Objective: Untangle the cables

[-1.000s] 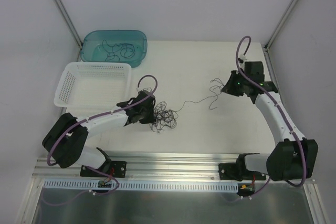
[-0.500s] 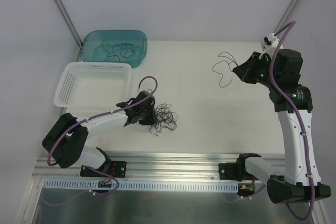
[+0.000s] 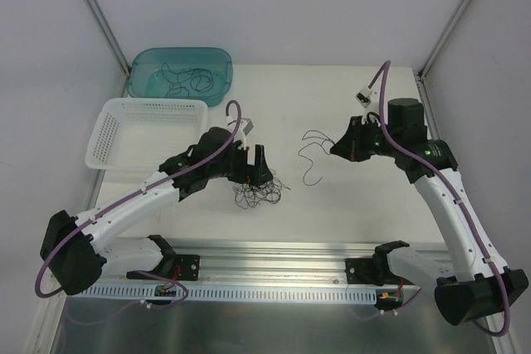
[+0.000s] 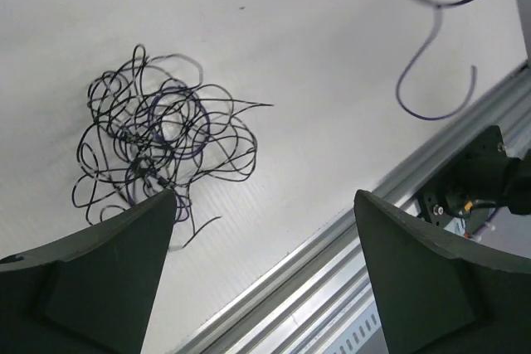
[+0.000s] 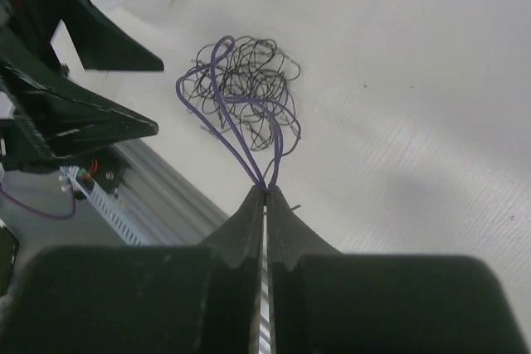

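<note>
- The left gripper (image 3: 251,167) hangs over the table (image 3: 357,205) with its fingers spread wide and nothing between them
- The knot of cables (image 4: 158,147) lies flat on the table, right under that gripper; in the left wrist view it sits toward the left finger, not centred in the gap; the left arm is far nearer to it than the right
- The knot is a loose, roundish scribble of very thin dark wires, loops crossing over loops, a few stray ends poking out to the side; it has no clear long axis
- The right gripper (image 5: 265,192) is pressed together on one single wire (image 4: 427,117); the wire hangs from the fingertips in open curls, clear of the knot and to its right; whether its lowest end touches the table I cannot tell
- A teal bin (image 3: 217,89) at the far left holds a few loose wires; a white basket (image 3: 149,103) stands just in front of it
- My guess is that the held wire belongs in the bin; that means the right arm passing it to the left arm, so the two could get in each other's way
- For the next pick, the left gripper would likely need to shift toward the right gripper and pinch the wire it holds
</note>
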Available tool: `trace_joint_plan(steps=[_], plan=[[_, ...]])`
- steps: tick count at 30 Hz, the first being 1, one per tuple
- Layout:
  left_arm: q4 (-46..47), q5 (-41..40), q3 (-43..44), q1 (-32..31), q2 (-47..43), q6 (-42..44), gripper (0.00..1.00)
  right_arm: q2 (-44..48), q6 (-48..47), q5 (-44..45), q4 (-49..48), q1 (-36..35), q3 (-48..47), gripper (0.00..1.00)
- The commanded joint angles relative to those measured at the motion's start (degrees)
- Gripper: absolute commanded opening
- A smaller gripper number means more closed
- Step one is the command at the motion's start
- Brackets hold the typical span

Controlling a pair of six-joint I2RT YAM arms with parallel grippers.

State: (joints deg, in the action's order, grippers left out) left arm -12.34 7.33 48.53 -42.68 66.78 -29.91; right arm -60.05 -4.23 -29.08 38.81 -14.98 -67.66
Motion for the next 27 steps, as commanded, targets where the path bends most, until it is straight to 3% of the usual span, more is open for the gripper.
trace_joint_plan(steps=[1,5,10,18,27], plan=[[0.82,3.83,4.11,-1.62,-4.46,9.32,0.9,0.46,-4.99,-2.56,-2.07,-4.08,1.74,0.01],[1.26,4.7,5.78,-2.06,-6.75,15.05,0.91,-0.68,-6.93,-3.26,-2.07,-8.39,1.74,0.01],[2.4,11.37,8.76,-2.41,-6.23,20.32,0.91,-2.52,-8.34,-3.09,-1.81,-12.79,0.43,0.01],[3.99,16.75,12.37,-5.13,-2.8,23.32,0.89,-5.07,-10.8,-2.3,-0.49,-18.06,-1.95,0.01],[4.25,16.84,14.31,-7.07,2.12,24.37,0.74,-6.48,-11.41,-2.21,-0.22,-21.05,-3.27,0.01]])
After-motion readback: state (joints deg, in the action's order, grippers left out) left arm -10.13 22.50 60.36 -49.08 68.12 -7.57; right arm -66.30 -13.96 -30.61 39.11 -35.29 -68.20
